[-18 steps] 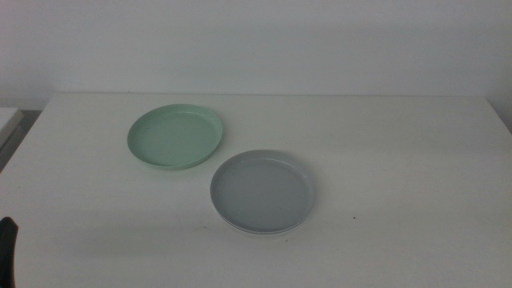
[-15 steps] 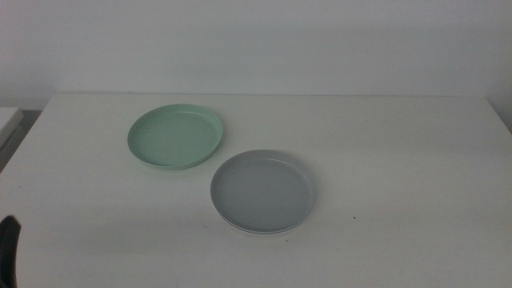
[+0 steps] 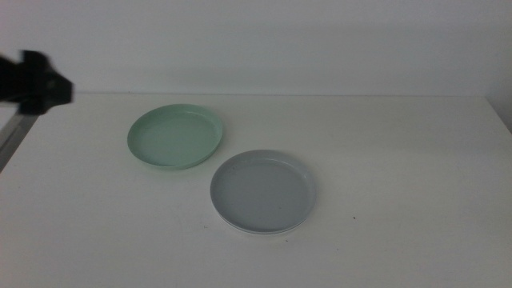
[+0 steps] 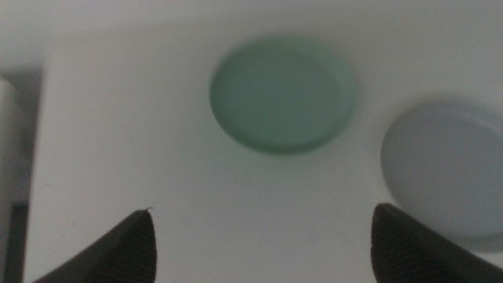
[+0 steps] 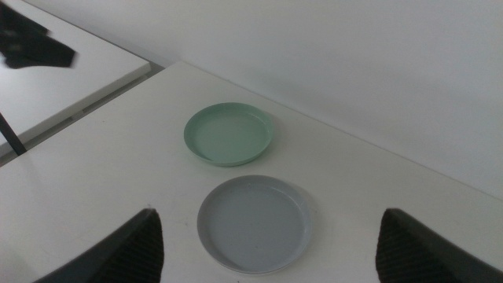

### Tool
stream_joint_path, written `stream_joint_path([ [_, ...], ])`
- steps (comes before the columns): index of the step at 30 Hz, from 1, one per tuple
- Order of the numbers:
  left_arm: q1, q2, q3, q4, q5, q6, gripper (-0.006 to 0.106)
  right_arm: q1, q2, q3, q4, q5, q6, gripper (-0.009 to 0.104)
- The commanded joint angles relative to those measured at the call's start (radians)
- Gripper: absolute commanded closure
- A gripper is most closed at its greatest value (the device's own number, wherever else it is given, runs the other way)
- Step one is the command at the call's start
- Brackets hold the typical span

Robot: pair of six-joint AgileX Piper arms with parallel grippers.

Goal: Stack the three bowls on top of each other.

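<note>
My left gripper (image 4: 259, 244) shows two dark, nearly black jaws with a finely ribbed, matte texture, each tapering to a blunt wedge tip. My right gripper (image 5: 267, 240) looks the same: two dark jaws with a grainy, ribbed face and rounded upper corners. My left arm (image 3: 32, 84) appears in the middle view at about ten o'clock as a blurred black blocky shape with the grey gap beside the table's left edge showing behind it.

bare table (image 3: 400, 160) around green bowl (image 3: 175, 136)
</note>
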Motion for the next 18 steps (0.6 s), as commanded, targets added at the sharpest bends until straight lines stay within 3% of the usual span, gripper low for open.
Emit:
stream_joint_path([
  [1, 0.001, 0.135, -0.091, 0.0, 0.085, -0.02, 0.007, -0.005, -0.003, 0.004, -0.004, -0.016, -0.003, 0.007],
  [4, 0.001, 0.29, -0.172, -0.026, 0.053, -0.012, 0.007, -0.005, -0.003, 0.004, -0.004, -0.016, -0.003, 0.007],
  [10, 0.018, 0.633, -0.434, 0.027, 0.104, -0.07, 0.007, -0.005, -0.003, 0.004, -0.004, -0.016, -0.003, 0.007],
  [18, 0.018, 0.959, -0.602, 0.043, 0.044, -0.079, 0.007, -0.005, -0.003, 0.004, -0.004, -0.016, -0.003, 0.007],
])
